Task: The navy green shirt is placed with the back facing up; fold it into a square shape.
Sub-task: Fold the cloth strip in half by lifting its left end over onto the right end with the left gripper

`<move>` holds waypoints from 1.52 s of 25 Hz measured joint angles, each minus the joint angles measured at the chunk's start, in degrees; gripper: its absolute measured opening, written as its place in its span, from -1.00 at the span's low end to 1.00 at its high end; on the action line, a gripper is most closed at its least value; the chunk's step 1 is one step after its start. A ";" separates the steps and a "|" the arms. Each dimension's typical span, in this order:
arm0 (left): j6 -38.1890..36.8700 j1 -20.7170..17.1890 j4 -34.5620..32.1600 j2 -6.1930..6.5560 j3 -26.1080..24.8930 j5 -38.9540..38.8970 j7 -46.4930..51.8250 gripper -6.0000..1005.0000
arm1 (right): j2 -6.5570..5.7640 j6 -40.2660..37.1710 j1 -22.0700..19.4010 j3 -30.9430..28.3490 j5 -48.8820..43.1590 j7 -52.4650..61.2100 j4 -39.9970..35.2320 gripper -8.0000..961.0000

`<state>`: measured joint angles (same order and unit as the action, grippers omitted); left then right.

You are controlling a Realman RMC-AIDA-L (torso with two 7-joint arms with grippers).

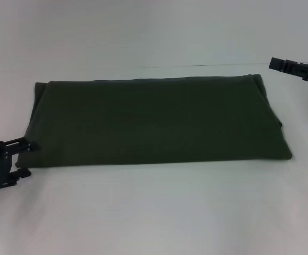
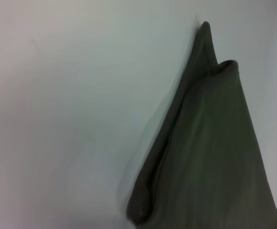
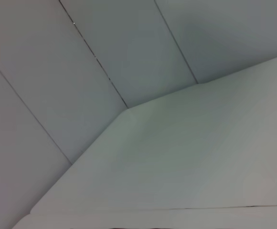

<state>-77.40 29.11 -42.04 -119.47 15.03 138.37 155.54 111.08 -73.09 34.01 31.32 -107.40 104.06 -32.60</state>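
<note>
The navy green shirt (image 1: 154, 121) lies flat on the white table (image 1: 154, 212), folded into a wide rectangle with its plain side up. My left gripper (image 1: 24, 158) sits low at the shirt's near left corner. It is open, one finger above the corner and one below it, and grips no cloth. The left wrist view shows the shirt's (image 2: 215, 157) rounded folded edge running to a point. My right gripper (image 1: 294, 68) hovers above the table, just beyond the shirt's far right corner and apart from it.
White table stretches all around the shirt, with a broad bare strip in front of it. In the right wrist view, only the table's far corner (image 3: 129, 109) and a pale panelled wall (image 3: 81, 57) show.
</note>
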 joint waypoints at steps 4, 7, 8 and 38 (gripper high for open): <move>0.80 0.08 0.67 0.12 0.00 0.00 0.07 0.52 | 0.00 0.02 -0.07 -0.07 0.00 0.00 0.00 0.47; 1.16 0.11 1.00 0.19 0.00 -0.01 0.09 0.52 | 0.00 0.03 -0.14 -0.12 0.01 0.00 0.00 0.47; 1.28 0.14 1.11 0.19 0.00 -0.01 0.09 0.52 | 0.00 0.04 -0.14 -0.12 0.02 0.00 0.00 0.47; 5.74 1.84 3.02 0.99 -0.02 0.94 -0.34 0.53 | 0.09 0.68 -0.02 -0.23 0.16 0.00 0.00 0.47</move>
<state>-71.66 30.95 -39.02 -118.48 15.01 139.31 155.21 111.17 -72.41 33.98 31.09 -107.23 104.06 -32.61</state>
